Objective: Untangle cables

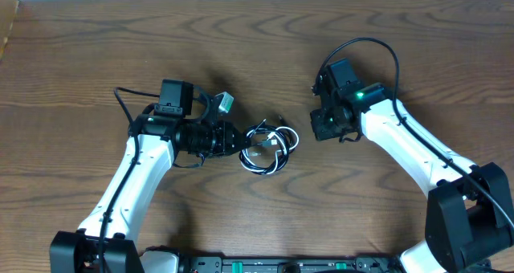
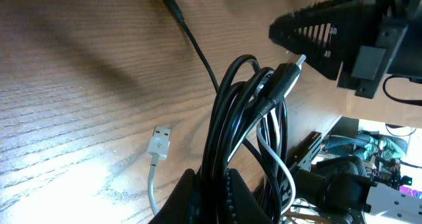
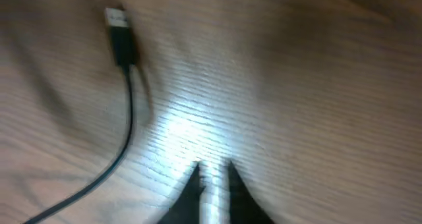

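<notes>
Overhead, the left arm rises from the table's [image 1: 241,32] near-left corner and bends right, so that the left gripper [image 1: 238,142] is held up and points toward the middle. The right arm comes up from the near-right corner and leans left, with the right gripper [image 1: 320,128] tipped down over the wood. Between the two, near the table's middle, the cables sit as one small tangle of loops, the white cable [image 1: 283,136] wound through the black cable [image 1: 255,162]. The coil touches the left gripper and lies apart from the right one. From the left wrist, the pincer is clamped tight on the black cable's loops, which stand up from between its fingers [image 2: 191,197]. The white strand threads among them, and its white USB plug [image 2: 160,140] hangs in the air just beside them. The right wrist view is blurred. It shows two fingertips [image 3: 194,184] parted by a narrow gap with bare wood between them and nothing gripped. A black plug [image 3: 119,36] lies well ahead of them, its cord running off the frame's lower left edge.
</notes>
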